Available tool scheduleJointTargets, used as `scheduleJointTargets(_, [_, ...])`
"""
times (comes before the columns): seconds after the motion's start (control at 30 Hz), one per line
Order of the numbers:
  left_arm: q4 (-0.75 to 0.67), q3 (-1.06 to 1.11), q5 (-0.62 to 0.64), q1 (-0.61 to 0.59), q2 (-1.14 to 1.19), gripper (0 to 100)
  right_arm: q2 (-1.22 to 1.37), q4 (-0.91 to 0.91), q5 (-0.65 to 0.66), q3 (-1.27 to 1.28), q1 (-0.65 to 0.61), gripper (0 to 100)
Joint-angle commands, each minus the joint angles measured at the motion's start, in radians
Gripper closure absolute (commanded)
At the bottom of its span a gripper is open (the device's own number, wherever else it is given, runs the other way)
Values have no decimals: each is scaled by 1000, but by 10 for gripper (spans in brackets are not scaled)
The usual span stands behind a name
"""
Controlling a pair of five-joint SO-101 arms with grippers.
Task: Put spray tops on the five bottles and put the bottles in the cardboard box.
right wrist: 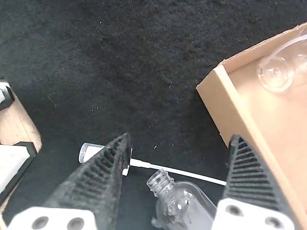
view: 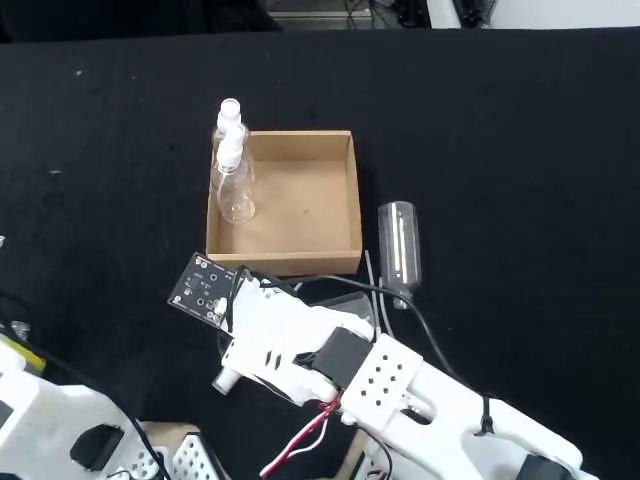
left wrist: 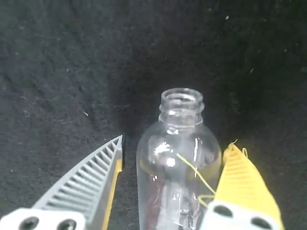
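**High view:** On a black desk (view: 520,150), a cardboard box (view: 310,205) sits open at the middle. A spray-topped bottle (view: 236,190) lies inside along one wall. A second spray-topped bottle (view: 229,112) is just inside the box's far corner. A clear bottle (view: 399,245) lies on its side just beside the opposite wall, neck toward the arms. The right arm (view: 330,355) stretches in from the lower corner, its wrist near the box's front wall. A loose spray top (view: 226,380) peeks out beside it. The left arm (view: 50,420) rests at the frame's lower edge.

**Left wrist view:** An open-necked bottle (left wrist: 178,163) without a sprayer sits within the left pincer (left wrist: 175,143), mouth pointing away from the camera over the dark desk. Whether the pincer is clamped on it cannot be told.

**Right wrist view:** The right pincer (right wrist: 181,138) hangs wide open above the desk, holding nothing. Between its black fingers (right wrist: 100,177) lies an uncapped bottle (right wrist: 184,203) on its side. The loose spray top (right wrist: 91,152) lies next to one fingertip, and its thin white dip tube (right wrist: 177,171) runs across just past the bottle's mouth. The cardboard box (right wrist: 230,110) stands near the other finger, with the base of a spray-topped bottle (right wrist: 278,72) showing inside.
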Motion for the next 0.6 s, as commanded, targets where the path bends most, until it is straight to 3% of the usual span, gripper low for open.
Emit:
scheduleJointTargets(0.0, [17,-31,2,25,-87,766,-21,-26,-2,-4,-12,704])
scheduleJointTargets(0.43, [25,-2,0,22,-94,767,-21,-26,-2,-4,-12,704])
scheduleJointTargets(0.57, [23,41,-2,22,-94,887,-21,-26,-2,-4,-12,704])
